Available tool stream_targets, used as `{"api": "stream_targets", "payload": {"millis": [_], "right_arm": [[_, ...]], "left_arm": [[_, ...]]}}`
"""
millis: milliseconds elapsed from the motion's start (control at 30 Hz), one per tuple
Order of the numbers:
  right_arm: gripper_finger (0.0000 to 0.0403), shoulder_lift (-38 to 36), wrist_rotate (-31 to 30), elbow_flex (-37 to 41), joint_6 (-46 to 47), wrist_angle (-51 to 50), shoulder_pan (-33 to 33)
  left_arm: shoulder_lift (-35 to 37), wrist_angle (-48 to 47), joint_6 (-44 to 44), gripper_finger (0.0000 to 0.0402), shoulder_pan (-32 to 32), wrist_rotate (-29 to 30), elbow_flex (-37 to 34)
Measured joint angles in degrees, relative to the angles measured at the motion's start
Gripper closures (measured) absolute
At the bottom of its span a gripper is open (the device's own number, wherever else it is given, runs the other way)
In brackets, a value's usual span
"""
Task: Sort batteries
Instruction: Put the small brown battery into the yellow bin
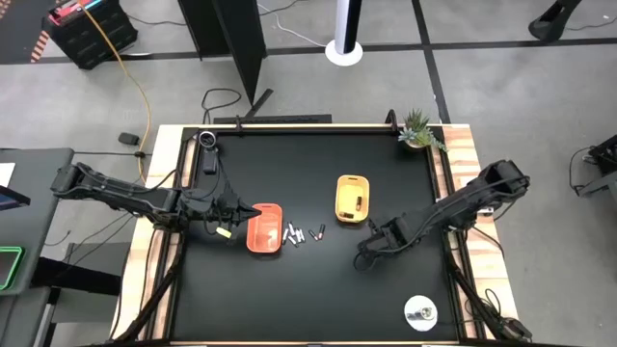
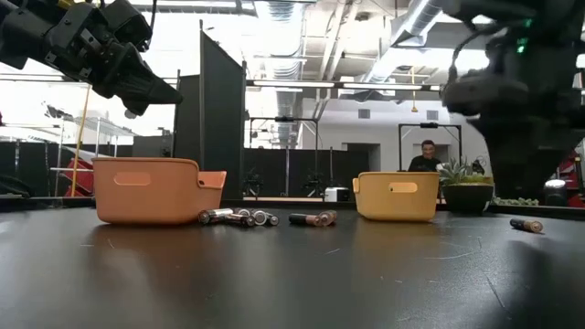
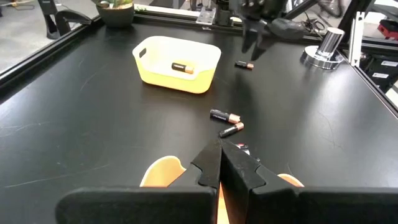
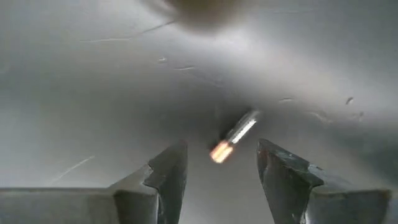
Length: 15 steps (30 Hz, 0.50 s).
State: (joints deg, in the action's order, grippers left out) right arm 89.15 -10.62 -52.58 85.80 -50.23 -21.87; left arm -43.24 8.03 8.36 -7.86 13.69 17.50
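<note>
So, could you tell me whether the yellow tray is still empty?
No, a single dark battery with a copper end lies inside the yellow tray.

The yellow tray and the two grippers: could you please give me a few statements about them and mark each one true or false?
1. The yellow tray holds one battery. True.
2. The right gripper has its jaws closed on a battery. False: its jaws are open, with a lone battery lying on the table between them.
3. The left gripper has its jaws shut. True; it hovers above the orange tray.
4. The loose batteries lie in a cluster beside the plant. False: they lie between the two trays, next to the orange one.
5. The orange tray sits to the right of the yellow tray in the high view. False: it sits to the left.
</note>
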Motion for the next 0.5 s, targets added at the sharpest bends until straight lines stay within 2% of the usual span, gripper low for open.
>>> {"api": "stream_targets", "payload": {"millis": [200, 500], "right_arm": [[0.0198, 0.1, 1.6, 2.5, 1.2, 0.3, 1.7], [0.02, 0.1, 3.3, 7.6, 1.2, 10.3, 1.7]], "left_arm": [[0.0, 0.0, 0.0, 0.0401, 0.0, 0.0, 0.0], [0.0, 0.0, -0.3, 0.0401, 0.0, 0.0, 0.0]]}}
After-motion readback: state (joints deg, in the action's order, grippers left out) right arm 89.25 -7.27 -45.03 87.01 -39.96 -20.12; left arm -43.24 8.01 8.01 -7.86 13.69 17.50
